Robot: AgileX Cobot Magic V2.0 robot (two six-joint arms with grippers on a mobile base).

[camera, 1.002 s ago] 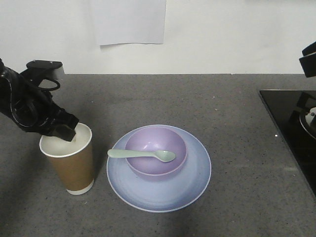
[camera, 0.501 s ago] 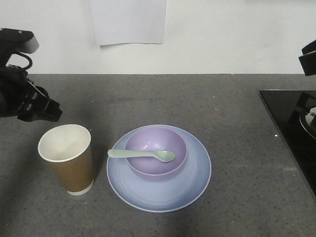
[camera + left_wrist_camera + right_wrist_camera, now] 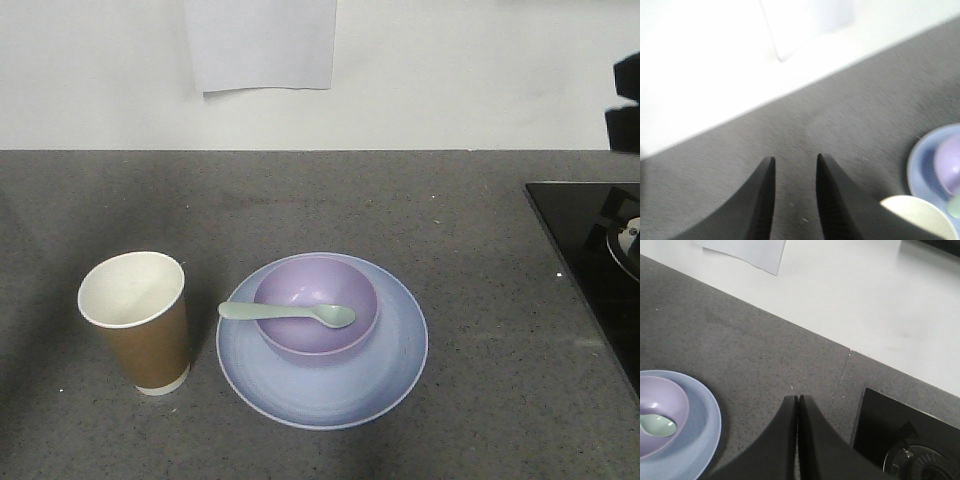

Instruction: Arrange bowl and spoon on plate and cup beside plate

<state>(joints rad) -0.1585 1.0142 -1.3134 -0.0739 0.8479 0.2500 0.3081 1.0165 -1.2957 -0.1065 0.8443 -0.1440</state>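
- Four task things sit on the speckled dark grey counter point(image 3: 450, 220), toward its front edge and left of the middle.
- No brand, label or readable writing shows on any of them; the sheet of white paper point(image 3: 260, 45) on the pale wall behind is blank.
- The plate point(image 3: 390, 375) is round, shallow and smooth pale blue plastic with a raised rim.
- The bowl point(image 3: 300, 335) is smooth lavender-purple plastic, deep and rounded, standing on the plate a little toward its back.
- The spoon point(image 3: 290, 313) is pale mint green with a thick rounded handle; it lies across the bowl, scoop inside, handle end poking out over the left rim.
- The cup point(image 3: 145, 330) is brown paper with a white inside, rolled white rim and white base band; it stands upright just beside the plate's left edge, apart from it.
- A glossy black cooktop point(image 3: 590, 250) is set at the counter's right edge.
- The left gripper point(image 3: 795, 165) has its ribbed black fingers point(image 3: 832, 200) parted by a narrow gap, holding nothing, above bare counter.
- The right gripper point(image 3: 798, 401) has its fingers pressed together, empty, over counter between plate and cooktop.
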